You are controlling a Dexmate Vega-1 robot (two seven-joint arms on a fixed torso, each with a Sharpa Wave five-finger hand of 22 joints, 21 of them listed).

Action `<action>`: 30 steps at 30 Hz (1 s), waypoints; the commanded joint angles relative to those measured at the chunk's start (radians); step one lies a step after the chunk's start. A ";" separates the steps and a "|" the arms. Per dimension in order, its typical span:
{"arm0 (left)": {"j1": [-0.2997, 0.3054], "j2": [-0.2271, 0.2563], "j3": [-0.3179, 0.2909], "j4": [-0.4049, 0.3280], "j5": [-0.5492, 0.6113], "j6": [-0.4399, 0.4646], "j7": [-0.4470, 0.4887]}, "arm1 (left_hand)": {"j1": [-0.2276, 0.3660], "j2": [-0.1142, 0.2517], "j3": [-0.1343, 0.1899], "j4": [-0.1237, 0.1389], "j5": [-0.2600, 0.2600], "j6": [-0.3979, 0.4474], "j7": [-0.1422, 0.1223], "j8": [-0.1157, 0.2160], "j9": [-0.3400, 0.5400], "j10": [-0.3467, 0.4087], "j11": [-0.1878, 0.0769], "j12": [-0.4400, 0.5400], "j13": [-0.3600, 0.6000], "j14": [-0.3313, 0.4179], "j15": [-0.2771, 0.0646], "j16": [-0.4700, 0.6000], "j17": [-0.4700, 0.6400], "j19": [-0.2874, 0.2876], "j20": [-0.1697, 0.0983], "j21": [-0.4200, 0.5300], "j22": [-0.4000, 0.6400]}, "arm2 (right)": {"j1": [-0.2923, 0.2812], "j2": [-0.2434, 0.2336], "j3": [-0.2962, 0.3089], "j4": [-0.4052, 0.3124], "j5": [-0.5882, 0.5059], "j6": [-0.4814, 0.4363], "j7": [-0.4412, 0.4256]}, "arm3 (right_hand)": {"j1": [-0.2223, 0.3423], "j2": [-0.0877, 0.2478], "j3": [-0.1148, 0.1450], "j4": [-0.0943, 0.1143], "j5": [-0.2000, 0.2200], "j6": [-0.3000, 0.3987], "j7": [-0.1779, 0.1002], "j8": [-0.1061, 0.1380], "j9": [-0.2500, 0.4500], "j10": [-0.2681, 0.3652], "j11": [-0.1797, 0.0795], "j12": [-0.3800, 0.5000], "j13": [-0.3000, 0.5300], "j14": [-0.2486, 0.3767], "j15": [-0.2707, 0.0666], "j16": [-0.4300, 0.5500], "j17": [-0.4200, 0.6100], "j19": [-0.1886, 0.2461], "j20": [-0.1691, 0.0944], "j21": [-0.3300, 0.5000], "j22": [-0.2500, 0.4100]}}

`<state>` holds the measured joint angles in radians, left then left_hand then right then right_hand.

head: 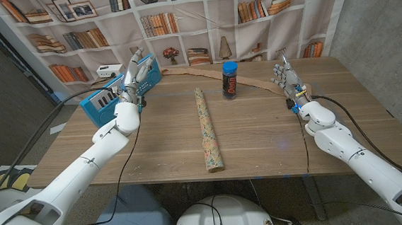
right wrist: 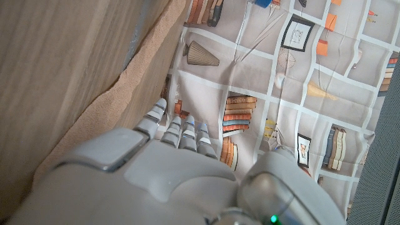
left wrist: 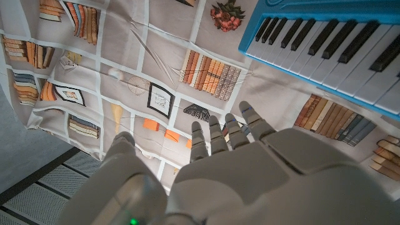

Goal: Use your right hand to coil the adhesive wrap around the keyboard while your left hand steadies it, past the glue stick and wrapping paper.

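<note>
On the far left part of the wooden bench (head: 273, 132), a blue keyboard (head: 118, 91) with black and white keys stands tilted up off the surface, its far end raised toward the bookshelf-printed backdrop (head: 202, 20). The left robot hand (head: 133, 80) is in the air near the keyboard's right end, fingers reaching upward beside it; whether it actually grips the instrument cannot be told from the head view, and the left wrist view shows the fingers (left wrist: 215, 137) extended and a little apart with the keys close by but not between them. A long tan strip of adhesive wrap (head: 205, 73) lies along the far edge of the bench, running from just beside the keyboard toward the right side. The right robot hand (head: 287, 78) stands upright near the strip's right end, fingers apart and holding nothing; in the right wrist view its fingers (right wrist: 181, 128) point past the tan strip toward the backdrop without touching it. Near the middle of the bench, a roll of patterned wrapping paper (head: 209, 129) lies lengthwise, pointing away from the robot. The glue stick (head: 230, 81), dark with a blue cap, stands upright just right of the roll's far end, near the wrap.
</note>
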<state>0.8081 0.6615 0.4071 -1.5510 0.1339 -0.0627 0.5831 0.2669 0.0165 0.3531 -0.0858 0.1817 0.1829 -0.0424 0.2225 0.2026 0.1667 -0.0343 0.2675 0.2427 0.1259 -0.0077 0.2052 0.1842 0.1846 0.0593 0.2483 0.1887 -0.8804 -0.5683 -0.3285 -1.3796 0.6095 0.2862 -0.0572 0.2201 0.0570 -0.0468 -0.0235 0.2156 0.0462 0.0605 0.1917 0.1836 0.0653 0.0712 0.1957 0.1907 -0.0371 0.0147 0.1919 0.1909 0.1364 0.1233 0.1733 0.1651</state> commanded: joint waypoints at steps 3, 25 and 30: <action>-0.023 0.037 0.009 -0.030 0.110 0.114 0.041 | -0.003 -0.006 -0.004 -0.013 -0.001 -0.018 0.031 -0.009 0.002 0.002 0.005 0.003 0.008 0.016 -0.003 0.000 0.002 0.027 -0.005 0.010 0.005 | -0.016 0.011 0.001 -0.014 -0.012 0.025 -0.020 | 0.000 -0.001 -0.006 -0.002 -0.005 0.004 -0.005 0.004 0.004 -0.004 0.001 0.001 0.001 -0.002 0.002 0.002 0.003 -0.003 0.002 0.003 0.004; -0.004 0.088 0.004 -0.160 0.160 0.390 0.011 | 0.017 -0.044 -0.012 -0.052 -0.003 -0.067 0.056 -0.030 -0.007 -0.034 0.010 -0.017 0.017 0.060 -0.003 -0.006 0.006 0.098 0.037 0.030 0.015 | 0.014 0.021 -0.014 0.010 -0.034 0.020 -0.021 | -0.002 0.005 -0.005 -0.001 -0.005 0.010 -0.006 0.006 0.004 0.000 -0.002 0.003 0.001 0.003 0.001 0.006 0.004 -0.005 -0.004 0.007 0.004; -0.014 0.107 0.019 -0.182 0.197 0.464 0.001 | 0.022 -0.041 -0.009 -0.054 -0.002 -0.082 0.073 -0.033 -0.008 -0.044 0.017 -0.022 0.018 0.050 0.001 -0.010 0.006 0.083 0.038 0.023 0.015 | 0.034 0.032 -0.018 0.035 -0.030 0.022 -0.011 | 0.002 0.005 -0.003 -0.003 -0.005 0.009 -0.006 0.006 0.004 -0.001 -0.001 0.002 0.001 0.002 0.001 0.005 0.003 -0.007 -0.003 0.007 0.004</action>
<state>0.7994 0.7344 0.4121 -1.6795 0.2832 0.2614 0.6088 0.2845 -0.0191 0.3420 -0.1327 0.1817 0.1006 0.0245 0.1921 0.1952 0.1263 -0.0162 0.2469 0.2582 0.1818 -0.0071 0.1972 0.1888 0.2745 0.0988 0.2753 0.2027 -0.8729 -0.5488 -0.3394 -1.3773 0.5804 0.3041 -0.0827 0.2201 0.0570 -0.0467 -0.0235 0.2109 0.0516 0.0552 0.1917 0.1836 0.0653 0.0711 0.1957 0.1908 -0.0371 0.0146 0.1919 0.1933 0.1311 0.1178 0.1734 0.1651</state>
